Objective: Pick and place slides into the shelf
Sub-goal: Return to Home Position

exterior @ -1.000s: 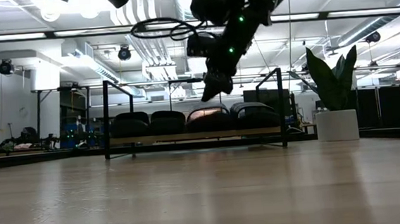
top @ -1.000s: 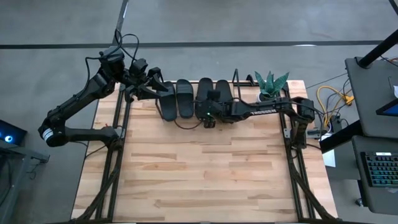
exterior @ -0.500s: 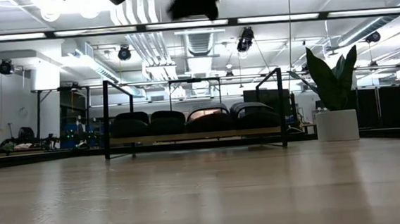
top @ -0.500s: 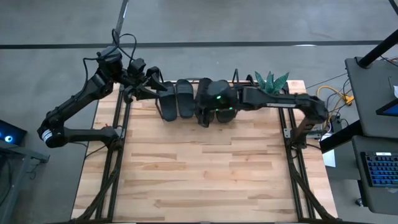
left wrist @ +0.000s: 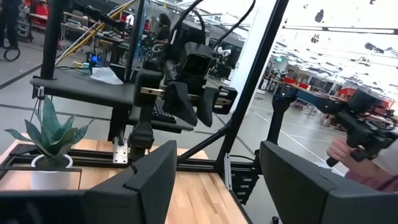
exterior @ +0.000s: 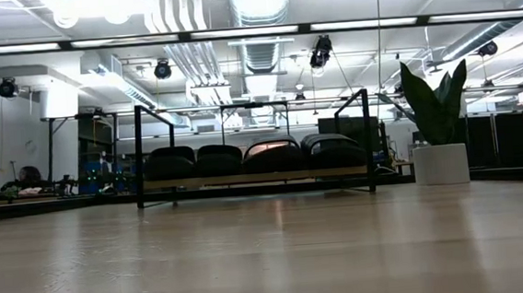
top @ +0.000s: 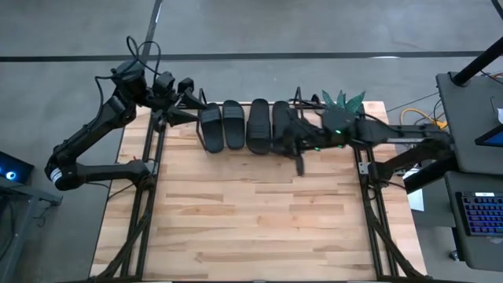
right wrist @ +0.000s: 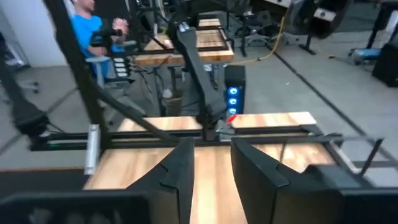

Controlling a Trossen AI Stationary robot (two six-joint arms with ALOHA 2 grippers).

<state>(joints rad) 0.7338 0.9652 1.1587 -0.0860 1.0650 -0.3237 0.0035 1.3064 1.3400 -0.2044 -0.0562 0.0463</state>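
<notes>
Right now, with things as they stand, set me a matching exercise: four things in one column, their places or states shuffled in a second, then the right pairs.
Things:
1. slides
2. plant
3. left hand
4. right hand

Places or states:
A. closing, raised over the right end of the shelf
B. potted, at a corner of the table
C. four in a row on the shelf
D. open, off the shelf's left end

Pairs: 1-C, 2-B, 3-D, 4-A
</notes>
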